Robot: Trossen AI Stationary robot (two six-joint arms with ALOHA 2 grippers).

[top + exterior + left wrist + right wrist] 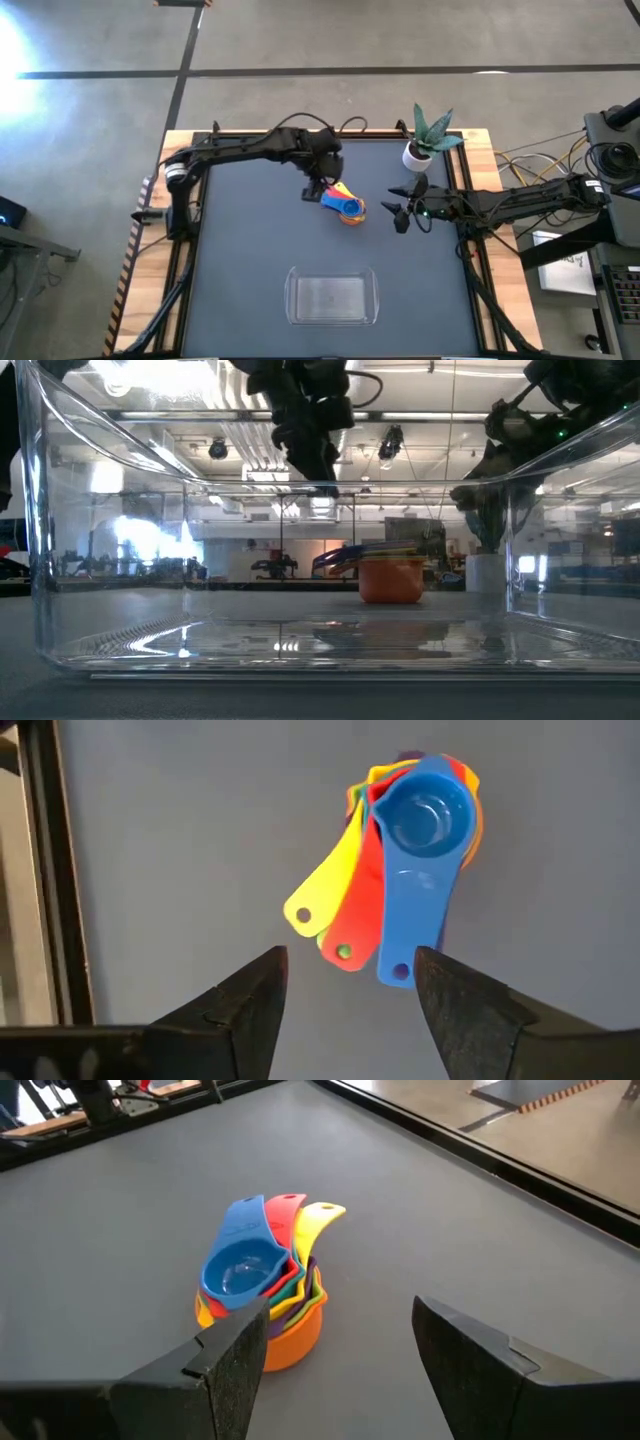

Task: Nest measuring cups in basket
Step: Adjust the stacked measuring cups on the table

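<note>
The measuring cups (pixel 410 850) are seen nested in one stack on the mat, handles fanned just ahead of the left gripper (pixel 350 982), whose fingers are held apart and empty. The right gripper (pixel 340 1342), also parted, faces the stack from its far side. Light, stiff, slippery plastic is judged; the fanned handles should be pinched. Bare mat separates the stack from the basket (pixel 292 300), which is empty

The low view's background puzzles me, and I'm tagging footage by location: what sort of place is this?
Probably a robotics lab or workshop: two arms clamped to a dark table, bare concrete floor, cables and equipment beside it, and ceiling strip lights over an open hall.
</note>
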